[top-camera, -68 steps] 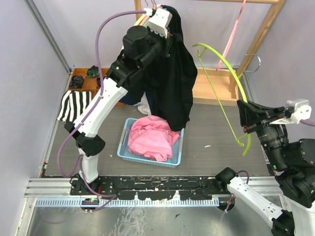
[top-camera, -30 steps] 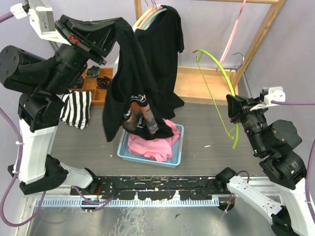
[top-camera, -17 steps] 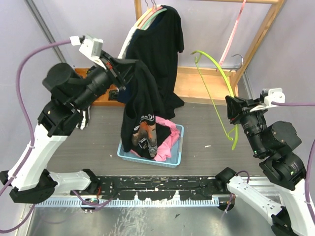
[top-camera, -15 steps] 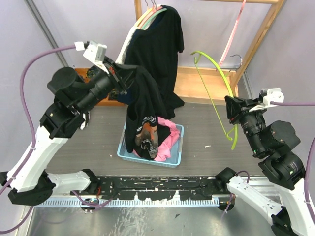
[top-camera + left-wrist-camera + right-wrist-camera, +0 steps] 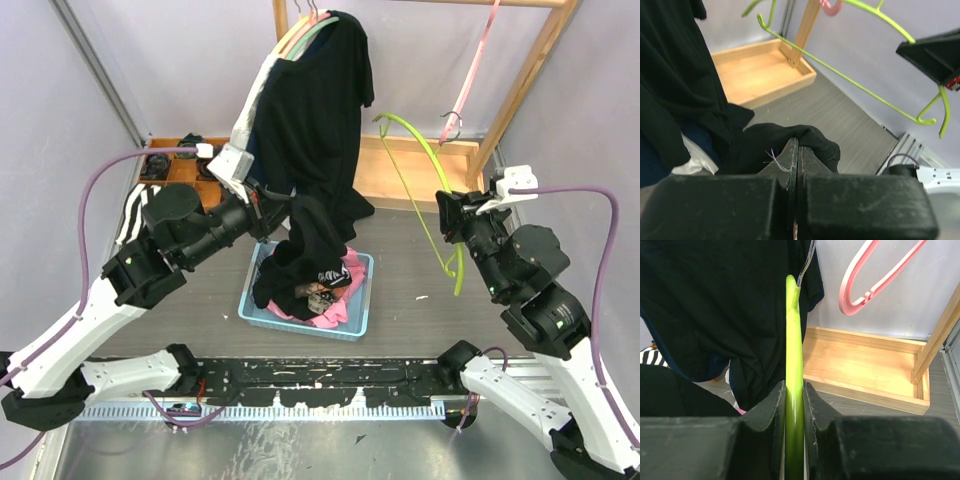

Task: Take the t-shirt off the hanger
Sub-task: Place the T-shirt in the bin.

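My left gripper is shut on a fold of the black t-shirt. The shirt hangs from it in a bunch, its lower part lying in the blue basket. In the left wrist view the jaws are pressed together on the black cloth. My right gripper is shut on the bare lime-green hanger and holds it up to the right of the basket. In the right wrist view the fingers clamp the green bar.
Dark clothes hang on hangers from the wooden rack at the back, over its wooden base tray. A pink hanger hangs on the rail. Pink cloth lies in the basket. A striped cloth lies at the left.
My left arm has moved back from the rack and a little down, holding the black t-shirt over the basket. My right arm has shifted the green hanger a little left and down.
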`<action>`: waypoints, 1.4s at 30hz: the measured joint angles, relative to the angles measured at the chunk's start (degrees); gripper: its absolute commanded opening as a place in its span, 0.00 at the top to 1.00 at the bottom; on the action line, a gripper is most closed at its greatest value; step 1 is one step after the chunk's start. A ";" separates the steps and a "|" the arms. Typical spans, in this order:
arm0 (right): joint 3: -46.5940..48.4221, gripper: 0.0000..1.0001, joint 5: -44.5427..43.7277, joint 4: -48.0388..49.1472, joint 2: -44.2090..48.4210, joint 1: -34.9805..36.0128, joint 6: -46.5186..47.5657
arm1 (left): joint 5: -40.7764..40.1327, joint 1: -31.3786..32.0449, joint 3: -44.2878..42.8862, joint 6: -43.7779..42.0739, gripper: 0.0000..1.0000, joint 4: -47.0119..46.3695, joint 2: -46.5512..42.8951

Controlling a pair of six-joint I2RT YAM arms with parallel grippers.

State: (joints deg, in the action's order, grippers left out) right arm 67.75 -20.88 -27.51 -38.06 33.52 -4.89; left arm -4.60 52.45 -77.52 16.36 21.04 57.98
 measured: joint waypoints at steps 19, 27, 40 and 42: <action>-0.59 0.99 -0.52 5.38 -7.91 0.00 0.24 | -2.86 3.04 26.21 9.70 1.00 8.09 -9.55; -0.57 0.99 -0.72 7.37 -10.78 0.00 0.83 | -4.52 4.09 28.13 10.69 1.00 7.56 -4.74; -0.70 0.99 -0.92 9.49 -11.61 0.00 1.40 | -4.09 7.04 26.49 8.76 1.00 -2.78 16.26; -0.70 0.99 -1.05 9.73 -12.04 0.00 1.49 | -4.02 7.23 27.12 8.83 1.00 -4.52 18.62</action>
State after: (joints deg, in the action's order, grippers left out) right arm 67.05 -21.93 -17.78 -50.11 33.52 -3.40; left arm -8.62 59.68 -50.39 25.19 16.51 76.60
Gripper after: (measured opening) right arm 0.216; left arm 0.007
